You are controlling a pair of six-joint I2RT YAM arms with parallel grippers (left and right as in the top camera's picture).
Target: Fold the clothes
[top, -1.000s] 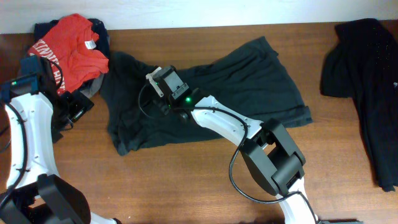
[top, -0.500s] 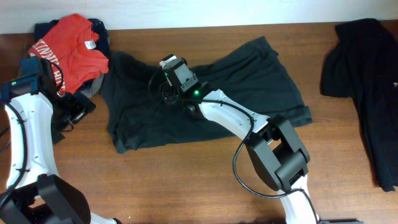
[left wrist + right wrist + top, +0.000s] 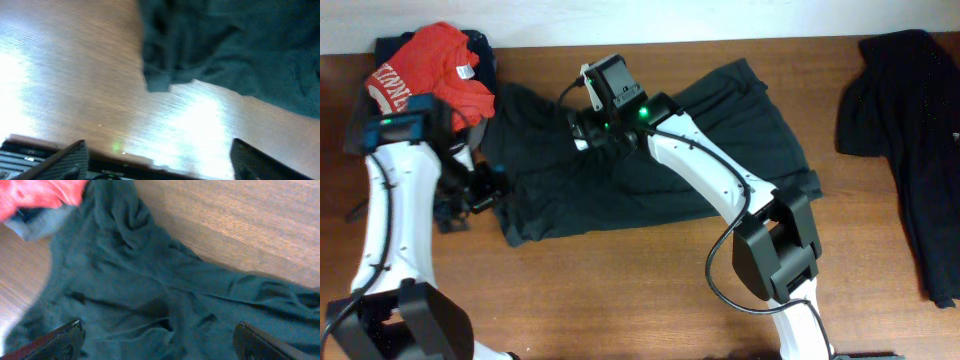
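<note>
shirt: black T-shirt (image 3: 760,140), plain dark side up, no lettering in view
shirt position: spread across the middle of the desk (image 3: 620,290), reaching from near the upper left pile toward the right of centre
shirt state: unfolded, crumpled, lots of wrinkles; bunched folds along the left part, a hem band showing at the lower right corner
shirt left edge: touches or slightly overlaps the pile at the upper left
right tool: (image 3: 588,130) over the upper left part of the shirt, arm stretched across the cloth from the lower right
right tool state: jaws wide apart, nothing held; in the right wrist view both fingers (image 3: 60,340) sit at the bottom corners with the shirt (image 3: 150,290) lying below them
right tool contact: cannot tell whether the tips touch the cloth
left tool: (image 3: 470,192) just beside the shirt's lower left edge, over bare desk
left tool state: jaws spread, empty; left wrist view is blurred and shows fingers (image 3: 70,157) far apart over wood, with a corner of the shirt (image 3: 250,50) ahead at the upper right
red tee: (image 3: 435,70) red with white lettering, crumpled on top of the pile in the upper left corner; also seen at the top left of the right wrist view
under red tee: dark blue-grey garment (image 3: 480,50) poking out around it
far right: another black garment (image 3: 910,130) heaped at the right edge, well apart from the shirt
desk: brown wood grain, glare patches in the left wrist view
</note>
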